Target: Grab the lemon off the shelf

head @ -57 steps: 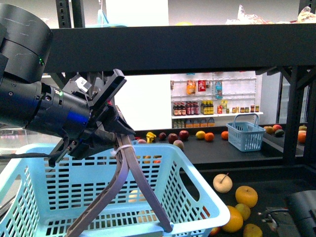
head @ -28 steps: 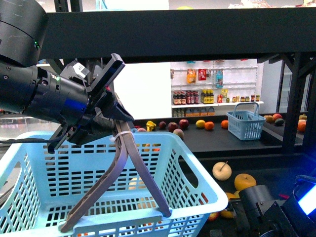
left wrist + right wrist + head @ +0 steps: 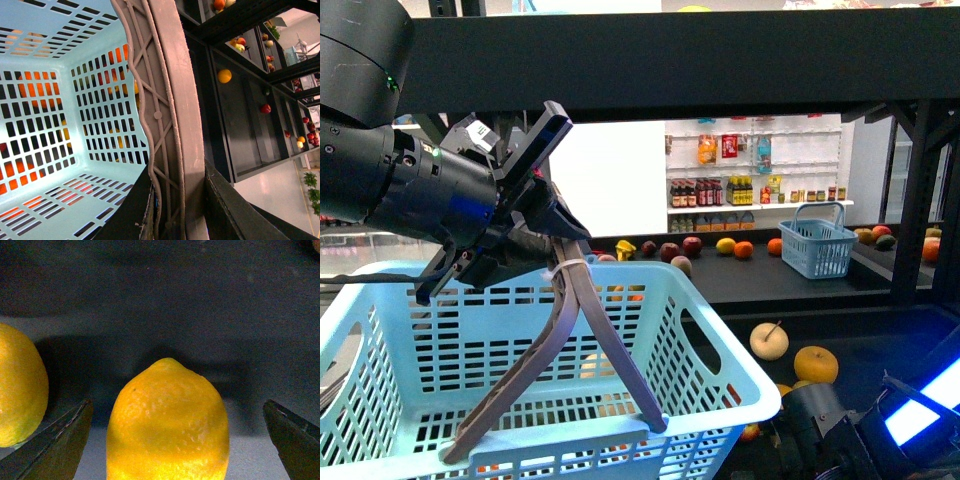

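Lined up on lemon (image 3: pixel 167 425); not yet gripped or lifted off shelf (image 3: pixel 200 300).
Straddling it with right end effector (image 3: pixel 174 412) spread wide; clamping basket handle (image 3: pixel 170 100) with left end effector (image 3: pixel 177 205).

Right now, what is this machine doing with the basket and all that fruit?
The left gripper is shut on the grey handle of the light-blue basket. The right gripper is open at the shelf, its jaws spread on either side of the lemon, which lies on the board, not yet gripped.
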Controlling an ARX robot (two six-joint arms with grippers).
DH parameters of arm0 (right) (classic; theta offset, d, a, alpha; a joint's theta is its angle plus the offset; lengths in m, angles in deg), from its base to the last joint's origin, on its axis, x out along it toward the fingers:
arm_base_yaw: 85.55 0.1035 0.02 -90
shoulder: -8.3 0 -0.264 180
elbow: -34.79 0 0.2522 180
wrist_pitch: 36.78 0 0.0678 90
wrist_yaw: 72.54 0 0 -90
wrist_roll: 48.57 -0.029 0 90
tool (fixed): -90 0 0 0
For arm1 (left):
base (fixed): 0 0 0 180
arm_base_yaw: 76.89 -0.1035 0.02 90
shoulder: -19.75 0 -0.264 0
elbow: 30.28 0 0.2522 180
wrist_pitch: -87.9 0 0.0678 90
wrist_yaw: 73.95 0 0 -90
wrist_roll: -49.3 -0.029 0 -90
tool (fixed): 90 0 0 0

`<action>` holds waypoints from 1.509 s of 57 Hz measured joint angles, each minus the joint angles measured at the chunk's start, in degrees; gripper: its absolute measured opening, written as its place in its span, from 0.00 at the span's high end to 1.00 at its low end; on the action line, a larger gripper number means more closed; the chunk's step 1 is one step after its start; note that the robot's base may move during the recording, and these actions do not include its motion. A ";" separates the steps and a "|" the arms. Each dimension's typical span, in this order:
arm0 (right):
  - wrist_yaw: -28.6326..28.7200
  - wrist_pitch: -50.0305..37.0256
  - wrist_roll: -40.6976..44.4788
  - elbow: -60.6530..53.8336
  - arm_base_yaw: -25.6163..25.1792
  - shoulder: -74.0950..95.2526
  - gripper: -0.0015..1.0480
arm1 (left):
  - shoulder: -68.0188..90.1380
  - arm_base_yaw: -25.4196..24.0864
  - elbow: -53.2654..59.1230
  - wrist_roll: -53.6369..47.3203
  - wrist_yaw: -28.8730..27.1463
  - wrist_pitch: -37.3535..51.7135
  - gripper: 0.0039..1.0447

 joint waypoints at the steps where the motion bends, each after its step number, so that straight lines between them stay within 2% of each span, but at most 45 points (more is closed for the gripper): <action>1: -0.02 0.11 0.00 0.20 0.07 0.17 0.07 | 0.00 0.00 0.00 0.00 0.00 0.00 0.80; 11: -0.44 1.14 -0.04 0.72 0.24 0.90 0.33 | 0.00 0.00 0.00 0.00 0.02 0.00 0.80; 15: -0.50 1.29 -0.15 0.61 0.20 0.83 0.37 | 0.00 0.02 0.00 0.00 0.02 0.00 0.80; 24: -0.72 -0.76 -0.15 -2.97 -0.55 -1.31 0.38 | 0.00 0.00 0.00 -0.02 -0.02 0.00 0.80; 36: -0.24 -7.28 -0.17 -14.38 -4.09 -11.74 0.38 | 0.00 0.00 0.00 0.00 -0.02 0.00 0.80; 47: 4.20 -10.93 -1.88 -22.71 -8.76 -26.25 0.38 | 0.00 0.00 0.00 0.00 0.02 0.00 0.80; 53: 7.08 -11.63 -3.83 -25.64 -9.49 -33.48 0.38 | 0.00 0.00 0.00 0.00 0.00 0.00 0.80; 67: 13.73 -11.80 -8.98 -29.81 -3.87 -48.04 0.38 | 0.00 0.00 0.00 0.00 0.02 0.00 0.80; 86: 12.87 -11.63 -11.32 -33.29 5.51 -51.43 0.38 | 0.00 0.00 0.00 -0.02 0.02 0.00 0.80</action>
